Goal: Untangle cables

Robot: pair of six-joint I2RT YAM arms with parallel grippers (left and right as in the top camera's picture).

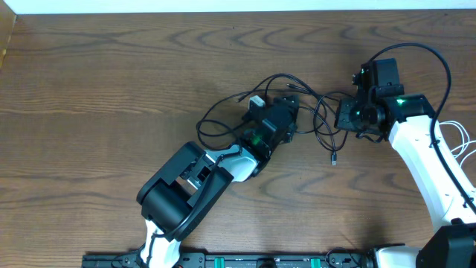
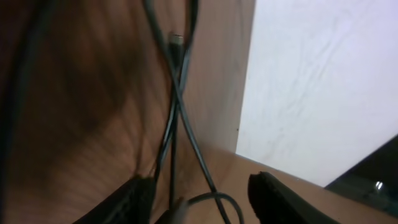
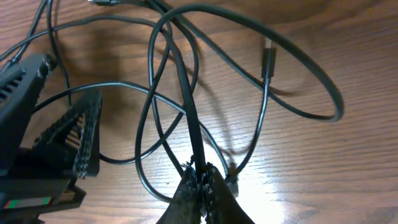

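Tangled cables [image 2: 176, 94] lie on the bench [image 1: 111, 74] around the left hand [image 2: 199, 190], its fingers spread astride two strands. Just beside it, the right hand [image 3: 200, 182] pinches one black cable [image 3: 190, 118].

The cables [image 3: 186, 93] lie tangled on the table [image 1: 111, 74] near its middle, between my two tools. My left tool [image 1: 288, 113] is over their left part and my right tool [image 1: 342, 117] is at their right edge. One plug end [image 1: 334, 158] lies nearer me.
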